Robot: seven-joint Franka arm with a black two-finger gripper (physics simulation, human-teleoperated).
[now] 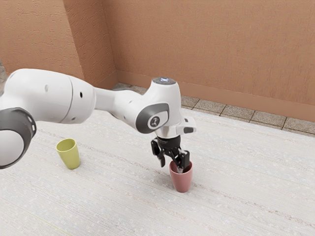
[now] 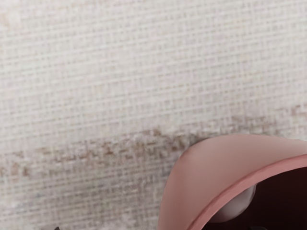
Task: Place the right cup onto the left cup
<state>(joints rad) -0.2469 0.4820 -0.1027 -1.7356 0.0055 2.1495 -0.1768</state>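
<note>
My gripper (image 1: 172, 165) stands open at the pink cup (image 1: 181, 180), its fingers apart on either side of the near rim. One fingertip dips inside the cup's mouth; the other hangs outside, off the wall toward the exterior view's left. The pink cup is upright on the table. In the wrist view, the pink cup (image 2: 206, 177) shows its rim and dark inside, with a pale rounded fingertip (image 2: 237, 205) within. A yellow-green cup (image 1: 70, 155) stands upright toward the exterior view's left, well apart from the gripper.
Both cups rest on a whitish, streaked table (image 1: 123, 196). Behind it runs a strip of grey tiles (image 1: 246, 114) below an orange-brown wall (image 1: 211, 44). The arm reaches over the table between the yellow-green cup and the wall.
</note>
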